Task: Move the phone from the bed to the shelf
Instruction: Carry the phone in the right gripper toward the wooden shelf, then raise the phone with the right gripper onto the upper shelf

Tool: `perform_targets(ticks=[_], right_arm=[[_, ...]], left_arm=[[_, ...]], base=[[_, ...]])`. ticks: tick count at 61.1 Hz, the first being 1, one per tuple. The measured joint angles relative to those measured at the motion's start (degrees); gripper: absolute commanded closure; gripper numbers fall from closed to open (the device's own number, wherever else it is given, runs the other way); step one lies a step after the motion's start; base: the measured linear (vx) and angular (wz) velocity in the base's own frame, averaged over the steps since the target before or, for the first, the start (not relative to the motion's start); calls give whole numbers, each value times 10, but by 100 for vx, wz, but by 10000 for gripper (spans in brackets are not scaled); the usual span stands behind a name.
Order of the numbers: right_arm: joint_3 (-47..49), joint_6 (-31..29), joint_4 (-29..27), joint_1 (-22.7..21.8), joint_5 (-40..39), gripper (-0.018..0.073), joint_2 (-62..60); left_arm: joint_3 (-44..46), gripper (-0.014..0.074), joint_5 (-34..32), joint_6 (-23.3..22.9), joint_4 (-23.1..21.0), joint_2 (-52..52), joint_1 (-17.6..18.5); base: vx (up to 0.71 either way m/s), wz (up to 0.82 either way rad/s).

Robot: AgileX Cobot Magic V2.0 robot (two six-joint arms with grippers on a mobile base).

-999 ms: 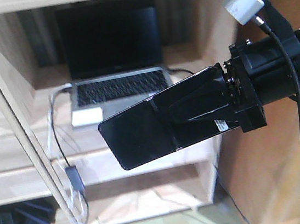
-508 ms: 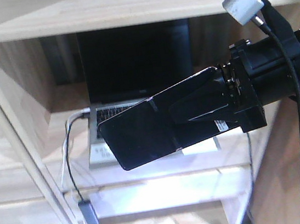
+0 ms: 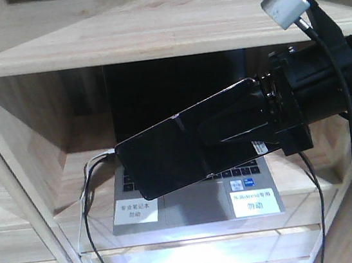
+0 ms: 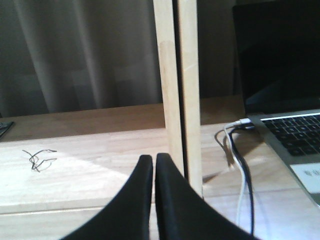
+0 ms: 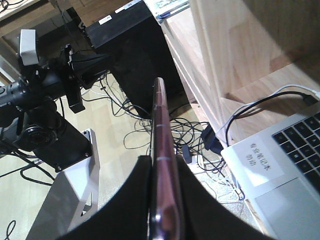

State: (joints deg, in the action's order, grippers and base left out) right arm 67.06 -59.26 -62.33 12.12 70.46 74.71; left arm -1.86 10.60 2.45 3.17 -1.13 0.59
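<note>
Right gripper point(image 3: 195, 129) clamped on one end of phone point(image 3: 160, 159). Phone held in air, tilted, free end lower, in front of shelf point(image 3: 150, 34) compartment holding open laptop point(image 3: 192, 204). Left gripper point(image 4: 153, 161) fingers pressed together, holding nothing, near shelf upright point(image 4: 190, 100). Cables point(image 4: 240, 165) beside laptop.

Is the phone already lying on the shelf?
No, the phone is clamped in the right gripper, held off the shelf in front of the open laptop.
</note>
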Motion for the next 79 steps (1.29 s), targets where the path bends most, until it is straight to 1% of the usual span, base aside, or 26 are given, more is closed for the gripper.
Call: perform_targets(ticks=[79], right_arm=[[0, 0, -3, 0, 0, 561, 0]], left_arm=[[0, 596, 0, 0, 0, 0, 0]], base=[[1, 0]])
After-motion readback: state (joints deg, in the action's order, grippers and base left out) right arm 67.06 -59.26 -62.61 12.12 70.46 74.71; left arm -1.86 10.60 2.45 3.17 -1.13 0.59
